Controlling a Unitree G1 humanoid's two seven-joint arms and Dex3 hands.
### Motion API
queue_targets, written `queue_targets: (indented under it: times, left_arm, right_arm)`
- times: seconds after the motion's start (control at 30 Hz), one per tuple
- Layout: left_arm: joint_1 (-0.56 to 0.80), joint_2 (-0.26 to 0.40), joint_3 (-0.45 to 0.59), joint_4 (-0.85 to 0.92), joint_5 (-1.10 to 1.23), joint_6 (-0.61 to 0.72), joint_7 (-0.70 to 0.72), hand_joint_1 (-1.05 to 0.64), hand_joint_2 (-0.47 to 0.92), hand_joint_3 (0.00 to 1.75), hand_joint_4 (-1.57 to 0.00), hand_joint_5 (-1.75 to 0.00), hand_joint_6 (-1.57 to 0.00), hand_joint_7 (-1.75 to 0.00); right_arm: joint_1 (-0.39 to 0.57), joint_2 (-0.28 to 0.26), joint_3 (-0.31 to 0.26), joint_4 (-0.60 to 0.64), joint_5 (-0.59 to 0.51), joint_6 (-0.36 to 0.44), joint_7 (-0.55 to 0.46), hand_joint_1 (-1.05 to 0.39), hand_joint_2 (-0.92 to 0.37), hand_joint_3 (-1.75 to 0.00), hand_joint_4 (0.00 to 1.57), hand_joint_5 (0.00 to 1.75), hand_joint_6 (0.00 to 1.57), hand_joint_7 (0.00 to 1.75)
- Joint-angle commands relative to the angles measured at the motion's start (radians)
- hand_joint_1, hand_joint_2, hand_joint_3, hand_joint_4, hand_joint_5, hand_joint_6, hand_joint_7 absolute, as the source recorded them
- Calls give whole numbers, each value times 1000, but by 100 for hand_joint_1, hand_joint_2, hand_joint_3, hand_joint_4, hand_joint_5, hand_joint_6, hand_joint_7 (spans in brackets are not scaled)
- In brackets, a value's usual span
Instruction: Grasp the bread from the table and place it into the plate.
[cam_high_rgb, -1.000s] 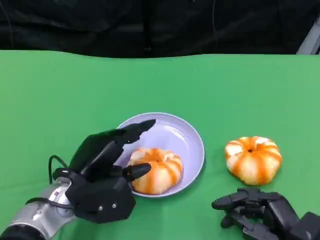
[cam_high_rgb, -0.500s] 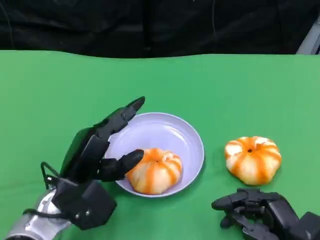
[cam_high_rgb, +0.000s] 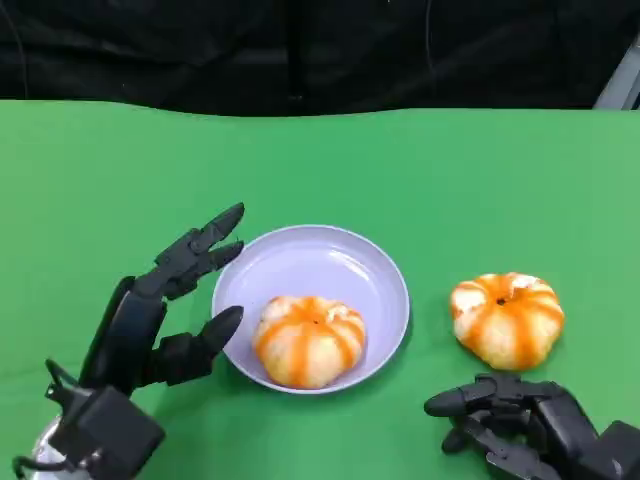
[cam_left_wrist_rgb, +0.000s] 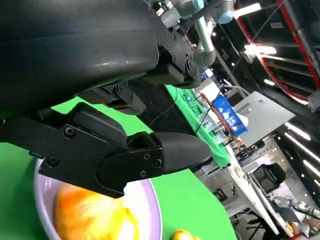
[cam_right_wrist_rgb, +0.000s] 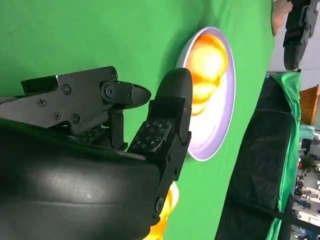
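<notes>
A green table (cam_high_rgb: 420, 170) spreads out under everything, with a black backdrop (cam_high_rgb: 300, 50) hanging along its far edge. Near the middle of the green sits a pale lavender plate (cam_high_rgb: 340, 255), and I'll place the rest from that plate. Just beside its rim on the robot's left is the left hand (cam_high_rgb: 165, 310), raised off the cloth with its black fingers (cam_high_rgb: 205, 240) spread apart and nothing between them; the upper fingertips reach toward the plate's far-left rim and the lower one points at its near-left rim, but none of them touches the bread. From the left wrist view the same hand (cam_left_wrist_rgb: 115, 155) hangs over the plate (cam_left_wrist_rgb: 150, 210), fingers apart, the orange loaf (cam_left_wrist_rgb: 90, 217) showing under them. On the robot's right of the plate, and nearer to the robot, the right hand (cam_high_rgb: 520, 425) lies low by the table edge with its fingers curled inward on nothing. Inside the plate, toward its near side, rests a round bread (cam_high_rgb: 308, 340) with orange and cream stripes, pumpkin-shaped; it sits clear of the left hand, just beside the nearest fingertip. A second bread (cam_high_rgb: 506, 318) of the same kind lies on the bare table to the robot's right of the plate, well apart from its rim and just beyond the right hand's fingertips, not touched by them.
</notes>
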Motion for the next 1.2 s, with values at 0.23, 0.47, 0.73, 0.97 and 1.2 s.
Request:
queue_targets:
  times: [0.23,0.47,0.73,0.97,1.2]
  left_arm:
    - [72,-45,96,-10,-318,17,-301,-76,92,64,-65,-2,-40,0]
    - [112,-76,178,-18,-427,53,-423,-73,92,66,-67,-2,-40,0]
    - [148,-98,257,-7,-512,100,-562,-72,92,65,-68,-2,-42,-1]
    - [164,-118,315,-14,-534,125,-604,-72,92,63,-73,-3,-45,-2]
    - [203,-133,350,-41,-547,173,-622,-72,92,61,-75,-3,-48,-2]
  right_arm:
    - [-4,-15,-7,8,8,-15,3,-7,-92,-39,80,119,109,35]
    - [-7,-20,-12,16,15,-20,13,-7,-92,-39,80,118,109,35]
    - [-9,-22,-19,23,26,-22,25,-7,-92,-38,81,116,109,34]
    - [-17,-27,-20,34,26,-24,30,-7,-92,-39,81,116,109,34]
    - [-17,-26,-18,33,26,-22,26,-7,-92,-38,81,115,110,34]
